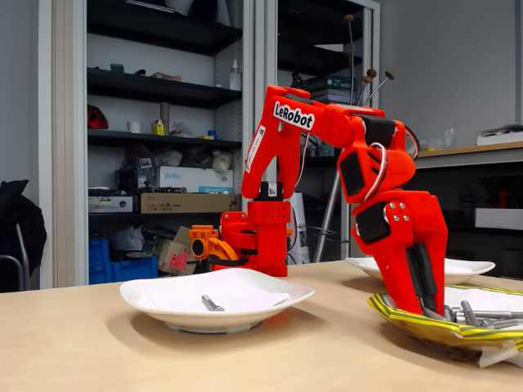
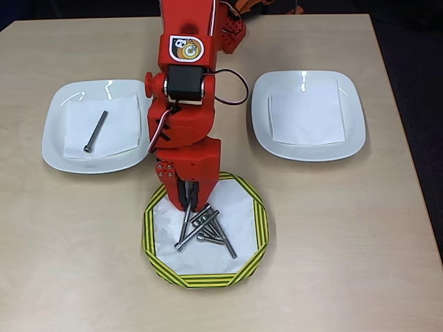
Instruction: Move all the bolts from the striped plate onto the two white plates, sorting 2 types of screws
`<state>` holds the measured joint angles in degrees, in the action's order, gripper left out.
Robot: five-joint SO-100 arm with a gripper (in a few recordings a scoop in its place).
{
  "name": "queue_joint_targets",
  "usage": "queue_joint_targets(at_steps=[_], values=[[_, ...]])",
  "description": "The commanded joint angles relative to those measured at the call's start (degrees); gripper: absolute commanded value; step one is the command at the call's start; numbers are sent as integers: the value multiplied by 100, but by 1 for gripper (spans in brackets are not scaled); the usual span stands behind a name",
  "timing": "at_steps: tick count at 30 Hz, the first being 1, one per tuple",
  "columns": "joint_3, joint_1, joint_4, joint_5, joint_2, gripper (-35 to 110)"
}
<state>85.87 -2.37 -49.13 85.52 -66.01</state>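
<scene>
— Orange-red plastic arm in the fixed view: where is its tool (image 1: 426,309)?

— Down in the yellow, dark-striped shallow plate (image 1: 425,325) at the right, among the shiny grey metal bolts (image 1: 482,314). One long bolt (image 1: 212,304) lies on the near glossy white plate (image 1: 163,304).

— And overhead?

— The tool (image 2: 188,202) touches the bolt pile (image 2: 204,228) on the striped plate (image 2: 156,238). Its nearly shut fingers have a bolt between them. The left white plate (image 2: 55,138) holds one long bolt (image 2: 95,131); the right white plate (image 2: 353,135) holds only paper, all on the wooden desk (image 2: 346,263).
</scene>
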Motion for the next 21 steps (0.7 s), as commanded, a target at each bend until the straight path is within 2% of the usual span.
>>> queue_joint_targets(at_steps=[1, 8, 16, 21], values=[[-70, -105, -70, -35, -18, 0], [-747, -299, -686, -571, -132, 0], [-2329, -624, -2347, -1204, -158, 0], [-2039, -1037, -2936, -1477, -721, 0]])
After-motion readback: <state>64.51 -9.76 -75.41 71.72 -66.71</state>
